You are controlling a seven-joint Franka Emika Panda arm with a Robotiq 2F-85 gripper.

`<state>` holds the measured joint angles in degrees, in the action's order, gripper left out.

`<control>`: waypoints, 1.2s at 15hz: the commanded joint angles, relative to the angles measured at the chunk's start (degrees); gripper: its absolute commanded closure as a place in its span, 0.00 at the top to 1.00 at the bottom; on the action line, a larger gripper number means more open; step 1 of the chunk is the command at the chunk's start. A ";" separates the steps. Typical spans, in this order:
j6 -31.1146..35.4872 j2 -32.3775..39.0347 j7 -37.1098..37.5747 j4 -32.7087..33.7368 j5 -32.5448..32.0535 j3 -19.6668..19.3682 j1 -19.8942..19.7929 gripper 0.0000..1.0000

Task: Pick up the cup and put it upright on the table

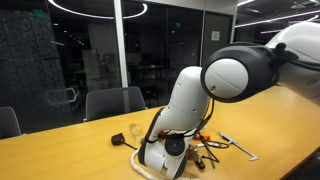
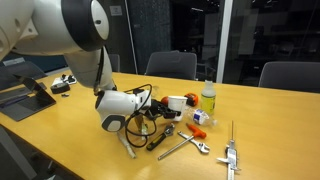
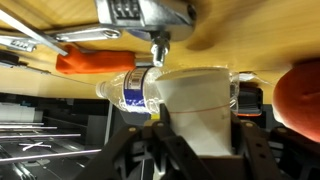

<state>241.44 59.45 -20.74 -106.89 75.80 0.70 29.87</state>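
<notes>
Wrist view shows my pincer [image 3: 197,104] closed on the white cup [image 3: 195,92], gripping its two sides as I judge, low near a bottle [image 3: 128,88] over the surface [image 3: 250,35], already upright, ready for setting down.

Dark glass partition walls [image 1: 60,50] and grey office chairs [image 1: 113,102]

My fingers [image 3: 150,148] show black against the plain white cup [image 3: 195,105] and the light-brown wood grain of the table [image 3: 250,30]. The clear bottle [image 3: 135,88] wears a blue label, next to an orange object [image 3: 90,62]. In both exterior views my arm [image 1: 235,75] [image 2: 70,25] is glossy white.
</notes>
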 commanded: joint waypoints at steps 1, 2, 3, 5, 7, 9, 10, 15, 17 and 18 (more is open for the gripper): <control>2.41 3.37 -3.06 5.08 1.34 0.68 -0.30 0.26; 2.41 3.74 -3.33 5.53 1.33 0.85 -0.33 0.26; 2.40 4.10 -3.66 5.99 1.30 1.10 -0.39 0.26; 0.23 4.65 -3.46 6.80 2.90 -1.84 2.36 0.26; 2.84 4.87 -4.54 7.35 0.76 1.98 -1.23 0.26; 2.91 4.73 -4.83 7.58 0.54 2.55 -1.73 0.76; 2.13 4.88 -4.59 7.76 1.20 1.52 -0.77 0.74; 1.40 4.39 -5.13 7.10 -0.02 3.98 -2.82 1.00; 1.22 4.43 -5.13 6.93 -0.05 4.51 -3.29 1.00; 1.15 4.22 -5.17 6.75 -0.03 4.76 -3.46 1.00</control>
<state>241.22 62.97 -24.09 -102.02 76.03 4.17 27.72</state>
